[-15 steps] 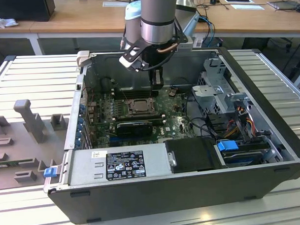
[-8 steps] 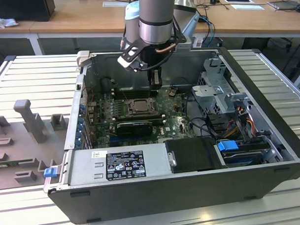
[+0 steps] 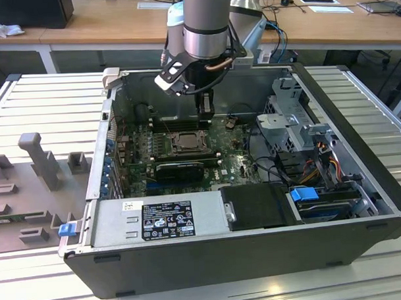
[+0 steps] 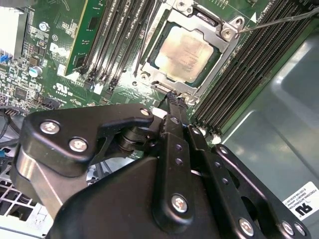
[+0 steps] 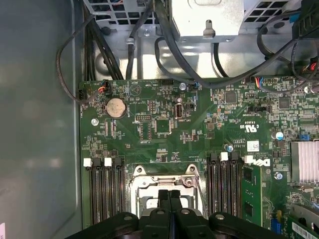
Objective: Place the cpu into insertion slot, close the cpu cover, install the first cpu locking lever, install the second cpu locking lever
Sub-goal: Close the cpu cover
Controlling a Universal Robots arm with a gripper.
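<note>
Exterior view. Computer case (image 3: 257,256), side open, flat on slatted table (image 3: 47,96). Gripper (image 3: 205,115) lowered inside, at far edge of insertion slot (image 3: 187,143), roughly mid-board.

Second wrist view. Cpu (image 4: 187,54) seated in the slot, pale face up, framed by cpu cover (image 4: 152,67), apparently lying flat over its edges. Gripper fingers pressed together, nothing clamped between them; tips at the cover's edge, touching or just short, cannot tell which. Thin wire locking lever (image 4: 279,19) angled out over memory slots (image 4: 249,69), seemingly unlatched.

First wrist view. Fingertips meeting over the socket frame, memory slots on both sides, green circuit board (image 5: 164,124) beyond.

Hazards, as judged:
- Closed tips slipping off the thin springy lever, then striking memory slots or board components close beside the socket.
- Downward push landing on the cover rather than the lever, loading the cpu unevenly against the socket contacts.
- Lever springing back if released short of its catch.
</note>
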